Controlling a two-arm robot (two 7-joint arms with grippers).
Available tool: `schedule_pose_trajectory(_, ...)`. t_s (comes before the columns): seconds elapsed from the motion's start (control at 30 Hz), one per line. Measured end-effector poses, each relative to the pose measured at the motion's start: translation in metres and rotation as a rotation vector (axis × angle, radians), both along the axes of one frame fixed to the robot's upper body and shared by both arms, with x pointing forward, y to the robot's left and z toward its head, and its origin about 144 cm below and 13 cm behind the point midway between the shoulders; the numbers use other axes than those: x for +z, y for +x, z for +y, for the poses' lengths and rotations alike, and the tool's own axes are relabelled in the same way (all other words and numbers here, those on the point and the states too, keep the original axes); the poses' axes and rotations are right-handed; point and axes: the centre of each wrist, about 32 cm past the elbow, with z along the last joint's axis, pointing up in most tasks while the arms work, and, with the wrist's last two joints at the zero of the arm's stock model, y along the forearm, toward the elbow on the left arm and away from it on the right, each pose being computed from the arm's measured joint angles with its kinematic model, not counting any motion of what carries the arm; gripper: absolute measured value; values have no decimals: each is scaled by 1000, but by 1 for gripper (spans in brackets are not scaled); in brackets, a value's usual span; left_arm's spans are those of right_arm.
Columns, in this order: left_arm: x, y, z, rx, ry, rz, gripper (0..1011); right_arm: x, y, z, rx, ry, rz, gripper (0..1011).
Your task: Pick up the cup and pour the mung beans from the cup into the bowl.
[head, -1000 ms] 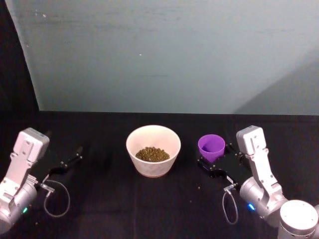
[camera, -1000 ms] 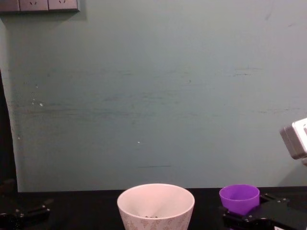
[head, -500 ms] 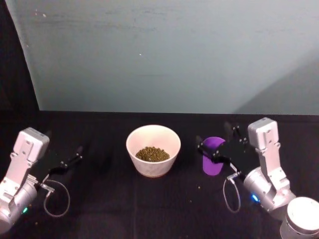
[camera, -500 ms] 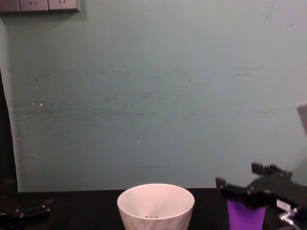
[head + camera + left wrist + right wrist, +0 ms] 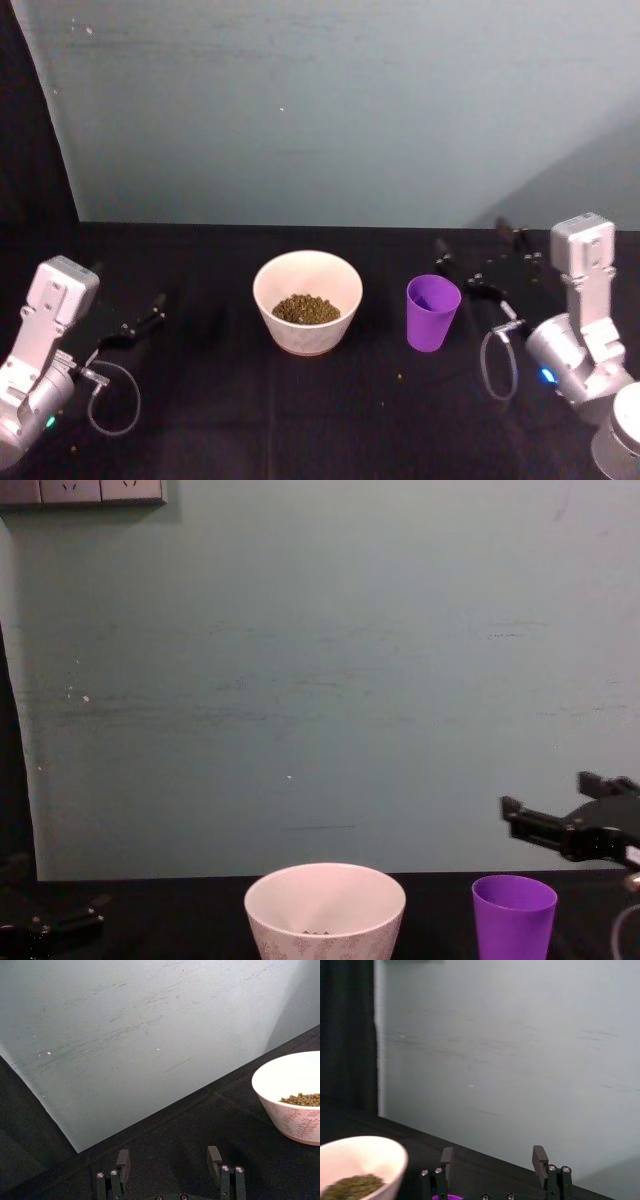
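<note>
The cup (image 5: 432,312) stands upright on the desk (image 5: 330,400), right of the bowl (image 5: 307,300) holding mung beans (image 5: 306,309). Right gripper (image 5: 478,260) hovers above, jaws spread; left gripper (image 5: 135,320) parked left, jaws spread.

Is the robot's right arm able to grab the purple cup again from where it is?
Probably yes. The right tool is open beside and above the upright cup, nothing between them.

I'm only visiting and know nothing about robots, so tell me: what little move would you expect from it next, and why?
Probably the right gripper just backs off to rest. Its jaws are open, above and right of the cup, which stands upright on the table. The mung beans already lie in the bowl. The left gripper sits parked far left.
</note>
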Motion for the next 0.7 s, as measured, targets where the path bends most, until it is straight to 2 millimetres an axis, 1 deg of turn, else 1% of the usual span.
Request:
schedule_pose_trajectory(0.13, 0, 0, 0, 0, 0, 0, 1011, 0, -3, -13, -55, -3, 6, 1002)
schedule_pose_trajectory(0.23, 0, 0, 0, 0, 0, 0, 1011, -2, -4, -17, -70, -8, 11, 1002)
schedule_pose_trajectory(0.27, 0, 0, 0, 0, 0, 0, 1011, -7, -5, -18, -79, -7, 18, 1002)
schedule_pose_trajectory(0.33, 0, 0, 0, 0, 0, 0, 1011, -12, -6, -19, -87, 0, 24, 1002)
schedule_pose_trajectory(0.43, 0, 0, 0, 0, 0, 0, 1011, -27, -7, -18, -108, 27, 43, 1002)
schedule_pose_trajectory(0.57, 0, 0, 0, 0, 0, 0, 1011, -39, -10, -17, -143, 54, 53, 1002)
schedule_pose_trajectory(0.7, 0, 0, 0, 0, 0, 0, 1011, -42, -12, -16, -170, 68, 41, 1002)
